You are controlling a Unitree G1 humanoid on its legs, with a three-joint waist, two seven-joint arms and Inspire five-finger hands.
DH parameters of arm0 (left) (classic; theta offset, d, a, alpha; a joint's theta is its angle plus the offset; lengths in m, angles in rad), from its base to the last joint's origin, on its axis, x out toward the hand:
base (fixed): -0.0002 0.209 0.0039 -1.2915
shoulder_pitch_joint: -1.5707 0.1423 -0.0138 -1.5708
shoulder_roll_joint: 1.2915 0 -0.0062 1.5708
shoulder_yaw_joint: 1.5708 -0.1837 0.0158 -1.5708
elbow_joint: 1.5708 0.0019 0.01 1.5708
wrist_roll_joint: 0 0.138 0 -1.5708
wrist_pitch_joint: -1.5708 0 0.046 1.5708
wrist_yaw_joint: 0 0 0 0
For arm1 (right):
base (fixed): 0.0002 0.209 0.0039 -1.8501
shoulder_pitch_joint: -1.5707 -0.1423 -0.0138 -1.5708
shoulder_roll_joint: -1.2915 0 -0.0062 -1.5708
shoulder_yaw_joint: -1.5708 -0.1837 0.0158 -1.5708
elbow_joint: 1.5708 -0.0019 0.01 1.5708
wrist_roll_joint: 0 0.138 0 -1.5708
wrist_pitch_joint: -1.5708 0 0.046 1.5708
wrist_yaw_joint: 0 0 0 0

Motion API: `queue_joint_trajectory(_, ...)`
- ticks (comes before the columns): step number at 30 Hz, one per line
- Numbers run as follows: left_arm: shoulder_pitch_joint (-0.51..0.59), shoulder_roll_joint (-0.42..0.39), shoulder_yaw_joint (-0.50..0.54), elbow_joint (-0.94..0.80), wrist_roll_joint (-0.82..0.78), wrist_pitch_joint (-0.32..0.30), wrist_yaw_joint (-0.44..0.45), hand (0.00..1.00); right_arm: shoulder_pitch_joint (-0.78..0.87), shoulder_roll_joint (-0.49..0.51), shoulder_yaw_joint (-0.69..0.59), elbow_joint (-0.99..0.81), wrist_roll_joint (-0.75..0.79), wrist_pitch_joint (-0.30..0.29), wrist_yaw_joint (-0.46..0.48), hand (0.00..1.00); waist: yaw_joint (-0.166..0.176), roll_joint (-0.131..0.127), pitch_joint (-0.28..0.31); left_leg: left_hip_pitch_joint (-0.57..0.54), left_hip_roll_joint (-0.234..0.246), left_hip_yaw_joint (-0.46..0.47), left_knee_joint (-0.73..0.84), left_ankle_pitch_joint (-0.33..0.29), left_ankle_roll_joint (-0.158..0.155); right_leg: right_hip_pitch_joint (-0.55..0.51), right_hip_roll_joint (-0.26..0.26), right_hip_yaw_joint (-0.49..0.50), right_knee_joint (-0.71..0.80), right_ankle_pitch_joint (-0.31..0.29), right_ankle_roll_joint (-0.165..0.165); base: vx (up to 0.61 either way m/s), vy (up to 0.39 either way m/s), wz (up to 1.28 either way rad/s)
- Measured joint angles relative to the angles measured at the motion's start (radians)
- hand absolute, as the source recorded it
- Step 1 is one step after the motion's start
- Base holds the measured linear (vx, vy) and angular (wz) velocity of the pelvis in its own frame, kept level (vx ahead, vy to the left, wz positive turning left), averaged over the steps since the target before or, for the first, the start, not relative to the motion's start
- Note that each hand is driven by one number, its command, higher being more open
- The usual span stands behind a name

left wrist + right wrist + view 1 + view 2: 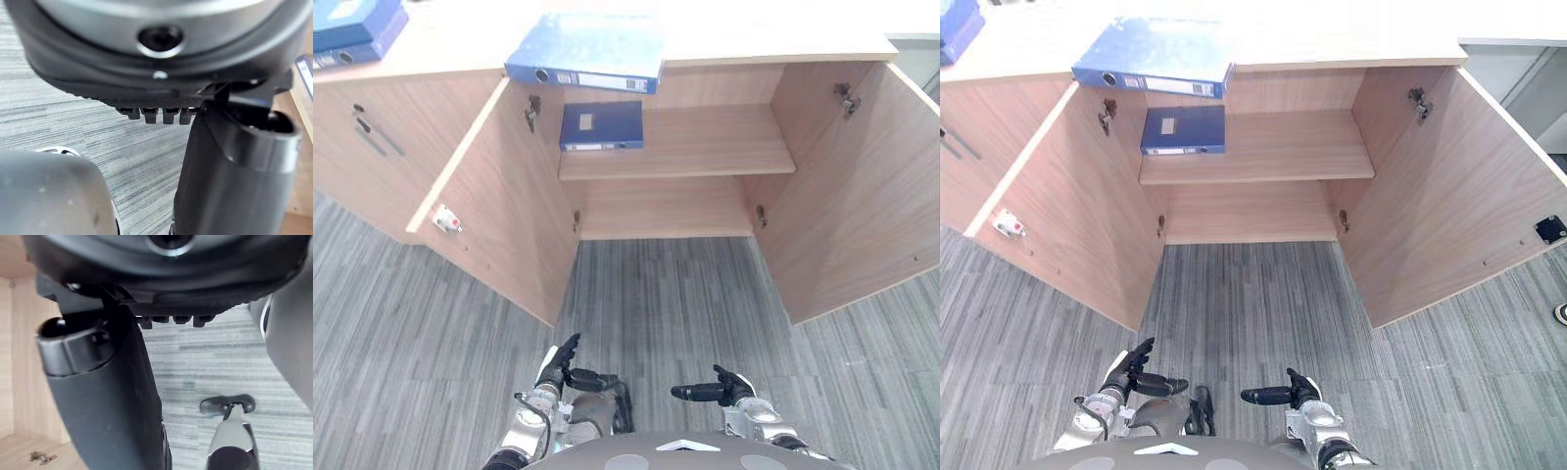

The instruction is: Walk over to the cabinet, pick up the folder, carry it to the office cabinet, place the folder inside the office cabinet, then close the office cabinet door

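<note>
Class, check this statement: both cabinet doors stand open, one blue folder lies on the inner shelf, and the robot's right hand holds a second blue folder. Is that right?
No. The right hand is empty; the second blue folder lies on the cabinet top, as the left eye view shows. The rest is correct.

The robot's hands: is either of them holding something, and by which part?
Nothing is held. The left hand and the right hand are open above the carpet; one blue folder lies on the shelf, untouched.
</note>
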Motion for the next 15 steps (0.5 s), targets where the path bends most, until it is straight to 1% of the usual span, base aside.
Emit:
queue_joint_trajectory(1,-0.011,0.01,-0.041,0.0,0.013,0.0,-0.023,1.0,-0.002,0.003,0.0,-0.001,0.0,-0.001,0.0,1.0,0.0,-0.003,0.003,0.043,-0.01,0.018,-0.022,0.007,0.024,-0.031,-0.034,-0.002,0.103,0.016,-0.074,0.14,0.104,-0.41)
queue_joint_trajectory(2,-0.016,0.026,-0.077,0.002,0.014,0.0,-0.055,1.0,-0.007,0.004,0.001,-0.014,0.0,-0.002,0.001,1.0,-0.008,-0.005,0.005,0.111,-0.021,0.036,-0.052,0.003,0.037,-0.059,-0.066,-0.008,0.24,0.015,-0.11,0.11,0.016,-0.34)
queue_joint_trajectory(3,-0.016,0.029,-0.085,0.006,0.017,0.0,-0.066,1.0,-0.009,0.004,0.003,-0.018,0.0,-0.003,0.002,1.0,-0.016,-0.004,0.007,0.148,-0.023,0.043,-0.07,0.002,0.038,-0.068,-0.07,-0.017,0.302,0.003,-0.117,0.12,-0.071,-0.38)
queue_joint_trajectory(4,-0.013,0.031,-0.095,0.011,0.035,0.001,-0.078,1.0,-0.015,0.006,0.013,-0.025,0.0,-0.004,0.004,1.0,-0.029,0.003,0.011,0.217,-0.022,0.055,-0.111,0.004,0.041,-0.08,-0.057,-0.039,0.388,-0.033,-0.09,0.06,-0.156,-0.38)
queue_joint_trajectory(5,-0.01,0.034,-0.104,0.01,0.043,0.001,-0.085,1.0,-0.018,0.008,0.034,-0.035,0.0,-0.005,0.005,1.0,-0.035,0.004,0.013,0.267,-0.019,0.07,-0.143,0.007,0.043,-0.09,-0.025,-0.059,0.398,-0.074,-0.034,0.02,-0.173,-0.39)
queue_joint_trajectory(6,-0.011,0.035,-0.105,0.01,0.043,0.001,-0.087,1.0,-0.019,0.009,0.045,-0.038,0.0,-0.006,0.005,1.0,-0.039,0.002,0.015,0.283,-0.018,0.079,-0.152,0.007,0.043,-0.098,-0.009,-0.068,0.384,-0.092,-0.016,-0.06,-0.189,-0.33)
queue_joint_trajectory(7,-0.011,0.036,-0.106,0.01,0.048,0.002,-0.089,1.0,-0.022,0.016,0.053,-0.039,0.0,-0.007,0.007,1.0,-0.047,-0.005,0.018,0.302,-0.018,0.087,-0.164,0.007,0.043,-0.111,0.02,-0.091,0.322,-0.115,0.013,-0.13,-0.165,-0.22)
queue_joint_trajectory(8,-0.014,0.037,-0.106,0.01,0.047,0.002,-0.095,1.0,-0.026,0.022,0.063,-0.048,0.0,-0.008,0.009,1.0,-0.054,-0.015,0.025,0.308,-0.012,0.092,-0.169,0.007,0.039,-0.125,0.051,-0.098,0.228,-0.124,0.031,-0.15,-0.156,-0.15)
queue_joint_trajectory(9,-0.018,0.037,-0.106,0.01,0.047,0.002,-0.097,1.0,-0.03,0.024,0.067,-0.052,0.0,-0.006,0.009,1.0,-0.055,-0.018,0.028,0.308,-0.006,0.092,-0.172,0.005,0.031,-0.133,0.069,-0.1,0.17,-0.124,0.035,-0.23,-0.079,-0.11)
queue_joint_trajectory(10,-0.022,0.036,-0.109,0.009,0.047,0.004,-0.099,1.0,-0.03,0.027,0.072,-0.062,0.001,-0.006,0.012,1.0,-0.054,-0.016,0.031,0.305,0.013,0.094,-0.178,0.006,0.012,-0.146,0.104,-0.098,0.042,-0.11,0.056,-0.28,-0.001,-0.1)
queue_joint_trajectory(11,-0.024,0.037,-0.112,0.001,0.048,0.004,-0.099,1.0,-0.033,0.033,0.073,-0.065,0.001,-0.005,0.015,1.0,-0.052,-0.008,0.038,0.3,0.033,0.094,-0.179,0.003,-0.012,-0.154,0.136,-0.081,-0.09,-0.081,0.091,-0.28,0.031,-0.08)
queue_joint_trajectory(12,-0.026,0.038,-0.112,-0.005,0.048,0.004,-0.099,1.0,-0.036,0.036,0.073,-0.065,0.001,-0.005,0.016,1.0,-0.052,-0.015,0.039,0.299,0.042,0.09,-0.178,0.002,-0.021,-0.156,0.144,-0.075,-0.151,-0.062,0.108,-0.25,0.032,0.03)
queue_joint_trajectory(13,-0.026,0.04,-0.112,-0.012,0.05,0.004,-0.098,1.0,-0.044,0.041,0.073,-0.065,0.001,-0.001,0.017,1.0,-0.052,-0.021,0.048,0.298,0.056,0.077,-0.173,-0.003,-0.045,-0.158,0.151,-0.051,-0.259,-0.011,0.123,-0.17,0.006,0.14)
queue_joint_trajectory(14,-0.025,0.04,-0.113,-0.012,0.051,0.005,-0.098,1.0,-0.045,0.044,0.073,-0.065,0.001,0.0,0.016,1.0,-0.053,-0.021,0.051,0.295,0.062,0.068,-0.167,-0.007,-0.057,-0.159,0.15,-0.035,-0.299,0.011,0.128,-0.12,-0.031,0.33)
queue_joint_trajectory(15,-0.027,0.04,-0.113,-0.014,0.051,0.005,-0.098,1.0,-0.046,0.048,0.072,-0.065,0.002,0.001,0.018,1.0,-0.052,-0.037,0.052,0.293,0.077,0.044,-0.147,-0.022,-0.085,-0.159,0.144,0.002,-0.346,0.037,0.133,-0.01,-0.105,0.52)
